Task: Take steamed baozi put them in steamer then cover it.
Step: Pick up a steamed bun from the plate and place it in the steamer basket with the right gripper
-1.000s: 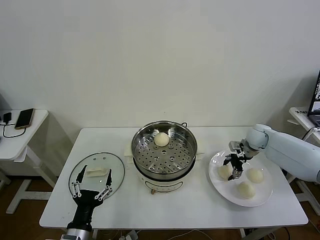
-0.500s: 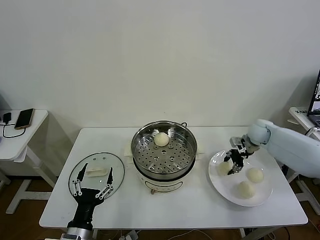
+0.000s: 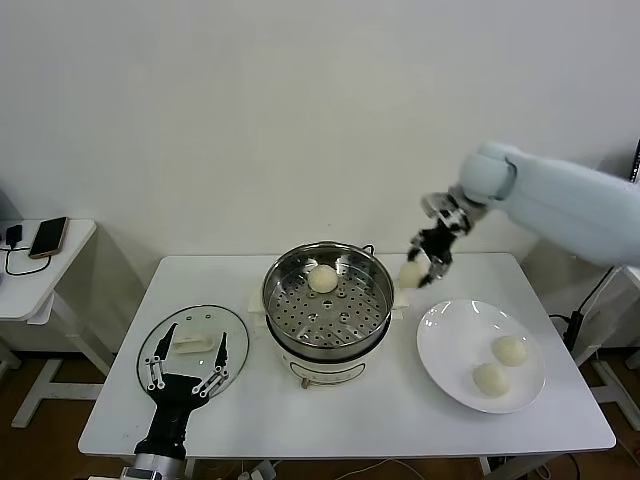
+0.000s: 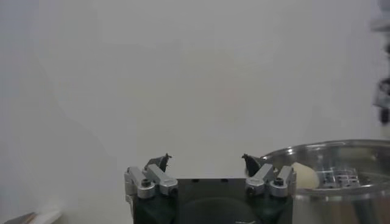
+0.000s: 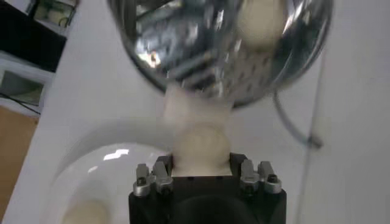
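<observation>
My right gripper (image 3: 422,266) is shut on a cream-white baozi (image 3: 411,273) and holds it in the air just right of the steamer (image 3: 328,296). In the right wrist view the bun (image 5: 200,146) sits between the jaws, with the steamer (image 5: 201,55) beyond it. One baozi (image 3: 322,279) lies on the perforated tray at the back of the steamer. Two baozi (image 3: 509,350) (image 3: 490,379) stay on the white plate (image 3: 450,345). The glass cover (image 3: 193,345) with its white handle lies flat at the table's left. My left gripper (image 3: 185,374) is open, parked over the cover's near edge.
A small side table (image 3: 30,270) with a phone (image 3: 48,237) and a cable stands at the far left. The steamer's cream base (image 3: 330,368) sits mid-table. The table's front edge (image 3: 350,448) runs below the plate and cover.
My right gripper closed on a baozi on the plate, lifted it and carried it up and left to the steamer's right rim. The left arm barely moved.
</observation>
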You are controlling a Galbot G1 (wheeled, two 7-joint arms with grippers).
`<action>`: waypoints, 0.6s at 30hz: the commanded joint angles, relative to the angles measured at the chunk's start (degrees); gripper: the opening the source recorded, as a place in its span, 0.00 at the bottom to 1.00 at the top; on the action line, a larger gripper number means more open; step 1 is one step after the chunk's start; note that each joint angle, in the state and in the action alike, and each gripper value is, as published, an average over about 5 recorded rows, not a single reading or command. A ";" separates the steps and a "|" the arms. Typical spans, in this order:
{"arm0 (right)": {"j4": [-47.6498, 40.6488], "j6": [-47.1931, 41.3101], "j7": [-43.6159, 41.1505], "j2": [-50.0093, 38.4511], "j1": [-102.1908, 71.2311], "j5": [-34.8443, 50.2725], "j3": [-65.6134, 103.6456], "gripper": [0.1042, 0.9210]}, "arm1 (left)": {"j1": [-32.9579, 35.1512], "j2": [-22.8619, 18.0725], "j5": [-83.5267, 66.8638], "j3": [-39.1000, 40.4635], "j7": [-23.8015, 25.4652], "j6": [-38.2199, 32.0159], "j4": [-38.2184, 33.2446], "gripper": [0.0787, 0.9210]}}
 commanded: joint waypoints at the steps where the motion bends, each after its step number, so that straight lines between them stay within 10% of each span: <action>1: 2.43 -3.28 0.82 11.84 5.98 6.80 -3.76 0.65 | -0.24 -0.02 0.00 0.26 -0.14 -0.11 -0.08 0.88; 18: -5.09 -8.40 12.31 23.07 -5.23 9.34 -7.88 0.66 | -1.53 -0.44 -0.05 0.41 -0.43 -0.24 0.81 0.88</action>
